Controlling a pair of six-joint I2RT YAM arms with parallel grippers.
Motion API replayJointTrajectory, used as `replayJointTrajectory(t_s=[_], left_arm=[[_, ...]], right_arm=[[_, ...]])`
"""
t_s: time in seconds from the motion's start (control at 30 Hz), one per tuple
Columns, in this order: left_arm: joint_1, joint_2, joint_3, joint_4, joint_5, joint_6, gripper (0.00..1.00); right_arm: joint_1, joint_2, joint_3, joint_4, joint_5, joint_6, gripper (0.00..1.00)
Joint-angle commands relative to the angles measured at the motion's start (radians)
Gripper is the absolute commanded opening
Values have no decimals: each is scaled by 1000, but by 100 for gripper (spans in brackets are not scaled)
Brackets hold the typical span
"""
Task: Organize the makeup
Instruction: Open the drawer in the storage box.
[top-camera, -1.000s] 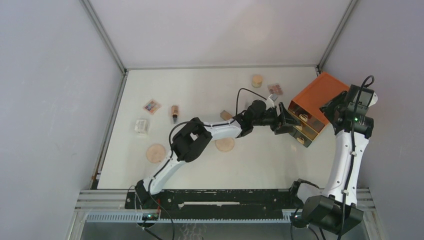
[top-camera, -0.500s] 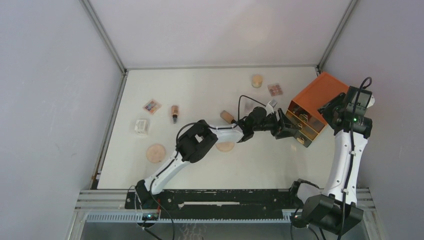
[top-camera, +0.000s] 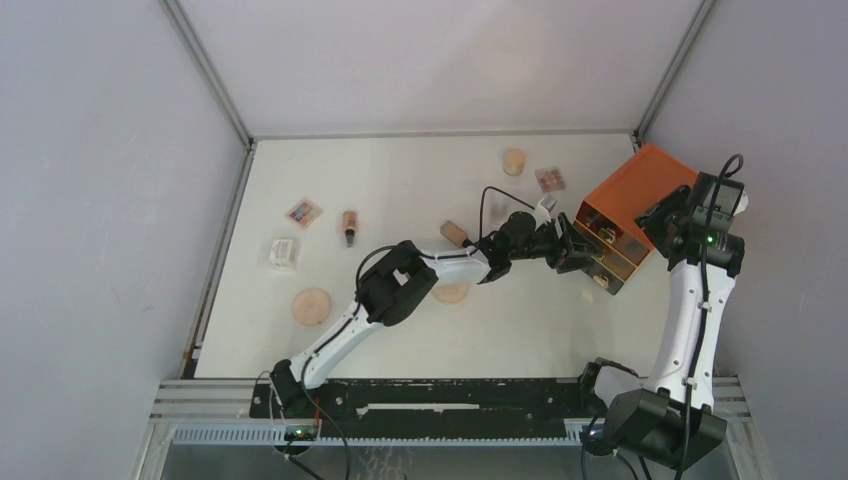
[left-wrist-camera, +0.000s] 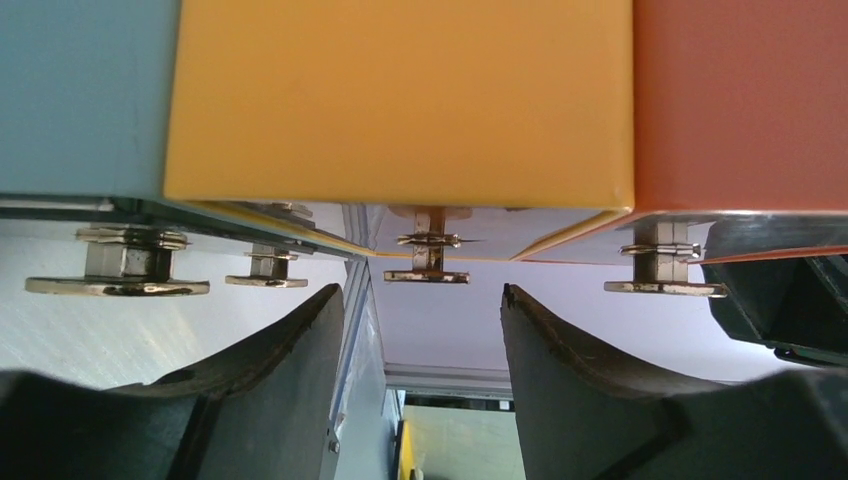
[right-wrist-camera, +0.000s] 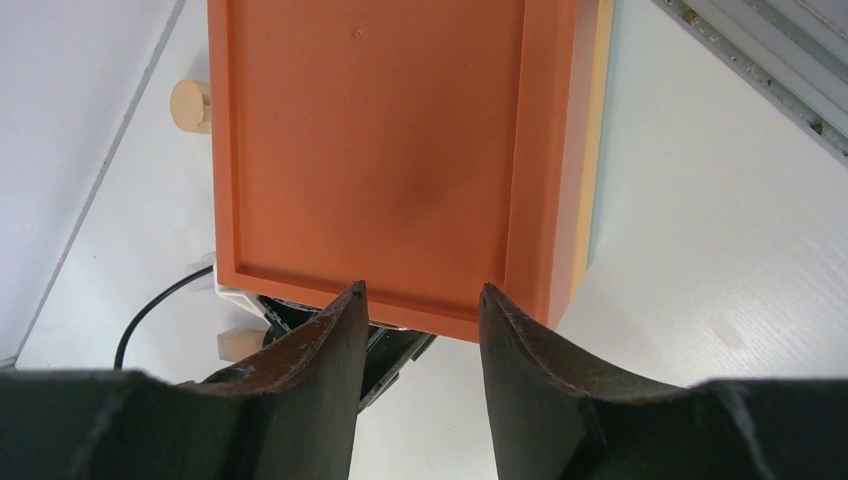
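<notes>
White table (top-camera: 400, 170), walled on three sides. Left arm (top-camera: 400, 285) is stretched across it to the right. Right arm (top-camera: 690, 310) stands upright at the right edge.

Orange-topped drawer box (top-camera: 640, 185) sits at the right edge, set at an angle, with its fronts toward the left arm. Drawer contents cannot be made out.

Left gripper (top-camera: 578, 255) is at the drawer fronts. Its fingers (left-wrist-camera: 300, 340) are spread, and a brass knob (left-wrist-camera: 426, 262) sits just beyond the gap, not pinched.

Right gripper (right-wrist-camera: 420, 295) is over the box's top edge, fingers spread, nothing between them.

Makeup lies loose on the table:
- tan disc (top-camera: 312, 305), near left
- second disc (top-camera: 452, 293), partly under the left arm
- palette (top-camera: 304, 212)
- second palette (top-camera: 550, 179), near the box
- pale small case (top-camera: 283, 252)
- peach bottle (top-camera: 349, 226)
- round pot (top-camera: 514, 160), far side
</notes>
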Motion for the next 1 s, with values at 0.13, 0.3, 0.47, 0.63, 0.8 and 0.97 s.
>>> replayJointTrajectory(t_s=[0.13,0.3,0.47,0.63,0.8,0.97], left_arm=[[5,17,93,-1,-30,4,58],[6,16,109,-4,-48,2,52],[8,8,115,-7,-41,12,41],[9,-34,62,-5,-20,64,33],[15,-115,-38,-4,-11,147,28],[23,-223,-195,-7,40,232,26]], right_arm=[[-6,-20,-5,51,-13,10,52],[-5,-22,-9,56,-20,12,52],[-4,-25,-14,56,-15,13,52],[-4,-33,-21,57,-9,12,52],[-3,-37,-22,58,-5,13,52],[-4,-34,-27,62,2,14,52]])
